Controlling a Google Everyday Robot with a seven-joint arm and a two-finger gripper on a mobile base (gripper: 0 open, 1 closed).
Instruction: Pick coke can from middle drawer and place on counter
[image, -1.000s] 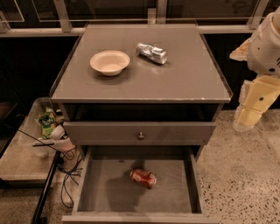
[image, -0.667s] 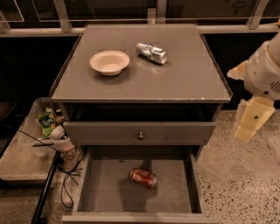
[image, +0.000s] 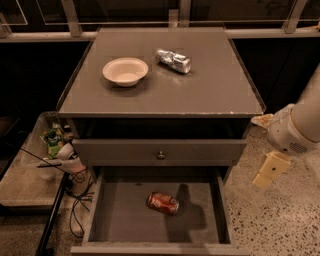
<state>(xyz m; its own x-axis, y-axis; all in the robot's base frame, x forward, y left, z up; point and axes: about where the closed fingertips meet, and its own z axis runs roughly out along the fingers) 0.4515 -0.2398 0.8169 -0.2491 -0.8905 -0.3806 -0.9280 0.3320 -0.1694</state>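
The red coke can (image: 163, 203) lies on its side on the flat grey floor of the open middle drawer (image: 120, 220), near the middle. The grey counter (image: 200, 90) forms the cabinet top above it. My gripper (image: 269, 171) hangs at the right of the cabinet, outside the drawer, level with the drawer front and well right of the can. It holds nothing that I can see.
A white bowl (image: 125, 71) and a silver foil-coloured can (image: 173, 60) sit on the counter. A closed drawer front with a round knob (image: 160, 155) is above the open drawer. A low tray with clutter (image: 55, 145) and cables (image: 77, 195) stands at the left. Speckled floor lies to the right.
My arm and gripper have moved down along the cabinet's right side. The can, bowl and drawer have not moved.
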